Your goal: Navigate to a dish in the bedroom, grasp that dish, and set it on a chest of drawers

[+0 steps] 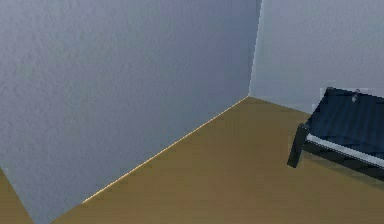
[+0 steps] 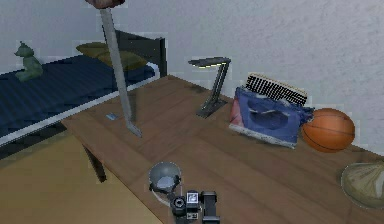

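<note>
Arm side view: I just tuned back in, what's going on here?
The robot's hand sits low in the arm side view, at a small grey dish standing on a wooden table. I cannot tell whether it holds anything. A desk lamp, a blue bag and a basketball share the table, with a bed beyond it. The forward view faces a bare wall corner.

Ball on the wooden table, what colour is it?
The ball is orange with thin dark lines; the arm side view shows it best.
</note>
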Robot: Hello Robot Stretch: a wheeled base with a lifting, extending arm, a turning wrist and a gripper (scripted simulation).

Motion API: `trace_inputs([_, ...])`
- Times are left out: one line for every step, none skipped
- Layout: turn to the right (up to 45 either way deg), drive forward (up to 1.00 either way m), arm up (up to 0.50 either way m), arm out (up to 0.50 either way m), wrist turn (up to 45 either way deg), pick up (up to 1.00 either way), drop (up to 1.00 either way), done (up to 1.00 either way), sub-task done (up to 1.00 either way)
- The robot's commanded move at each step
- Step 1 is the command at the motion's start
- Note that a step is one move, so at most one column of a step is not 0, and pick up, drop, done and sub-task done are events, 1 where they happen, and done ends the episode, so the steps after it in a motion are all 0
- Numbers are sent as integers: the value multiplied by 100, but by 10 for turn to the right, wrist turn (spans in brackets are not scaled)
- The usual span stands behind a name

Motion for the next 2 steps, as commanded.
trace_inputs([0,0,0,0,0,100,0,0,0])
trace_inputs([0,0,10,0,0,0,0,0,0])
